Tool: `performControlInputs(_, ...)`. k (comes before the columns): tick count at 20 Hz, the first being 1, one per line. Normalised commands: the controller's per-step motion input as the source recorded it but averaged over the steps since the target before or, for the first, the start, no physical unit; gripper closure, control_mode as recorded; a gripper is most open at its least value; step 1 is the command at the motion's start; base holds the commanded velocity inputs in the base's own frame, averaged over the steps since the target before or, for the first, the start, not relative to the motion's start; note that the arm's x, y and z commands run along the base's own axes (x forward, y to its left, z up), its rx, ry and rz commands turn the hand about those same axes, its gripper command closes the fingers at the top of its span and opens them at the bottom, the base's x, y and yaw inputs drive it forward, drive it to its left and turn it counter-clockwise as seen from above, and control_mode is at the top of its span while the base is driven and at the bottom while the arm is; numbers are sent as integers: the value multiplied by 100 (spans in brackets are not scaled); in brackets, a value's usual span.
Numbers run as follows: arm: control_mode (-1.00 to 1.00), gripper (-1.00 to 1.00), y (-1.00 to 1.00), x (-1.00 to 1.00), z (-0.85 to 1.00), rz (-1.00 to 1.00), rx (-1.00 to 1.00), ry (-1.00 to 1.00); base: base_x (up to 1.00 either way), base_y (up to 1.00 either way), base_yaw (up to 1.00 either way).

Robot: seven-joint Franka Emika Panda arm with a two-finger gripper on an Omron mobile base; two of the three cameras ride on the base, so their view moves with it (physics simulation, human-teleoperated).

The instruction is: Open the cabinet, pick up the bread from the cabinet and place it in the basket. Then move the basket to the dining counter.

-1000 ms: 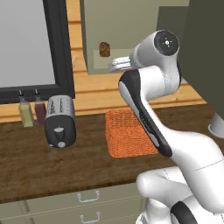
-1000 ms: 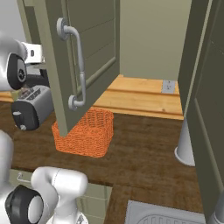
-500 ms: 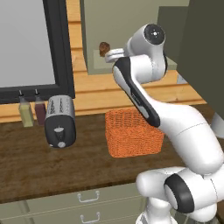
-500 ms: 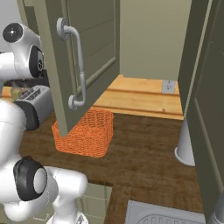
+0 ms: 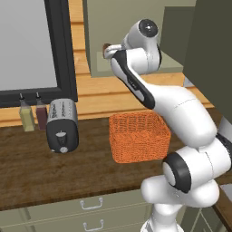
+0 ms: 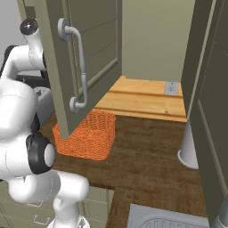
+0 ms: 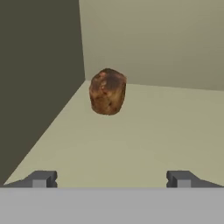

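Looking along our end effector [image 7: 111, 178], we see its fingers spread wide with nothing between them. Ahead, the bread [image 7: 107, 91] is a small rounded lump, dark brown with mottled reddish patches, on the pale olive shelf of the open cabinet [image 6: 84, 58], near its back corner. The orange woven basket [image 5: 138, 136] is on the dark wood counter [image 5: 31, 167] below.

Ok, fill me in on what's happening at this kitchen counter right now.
The white robot arm has reached up into the olive-green wall cabinet, whose panelled door stands open. Its gripper, jaws spread wide and empty, points at the small dark-brown lump of bread sitting on the cabinet shelf near the back corner, not yet touched. The orange woven basket waits empty on the dark wood worktop below, beside the silver toaster.
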Motion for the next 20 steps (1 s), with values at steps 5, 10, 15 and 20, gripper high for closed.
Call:
performControlInputs(5, -100, -100, 21, 51, 0, -1, 0, 2, 0, 0, 0)
performControlInputs(10, -100, -100, 0, 50, 0, 0, 0, 4, 0, 0, 0)
performControlInputs(15, -100, -100, 11, 41, 0, -2, 0, 0, 0, 0, 0)
performControlInputs(20, -100, -100, 16, 30, 0, -10, 0, 0, 0, 0, 0)
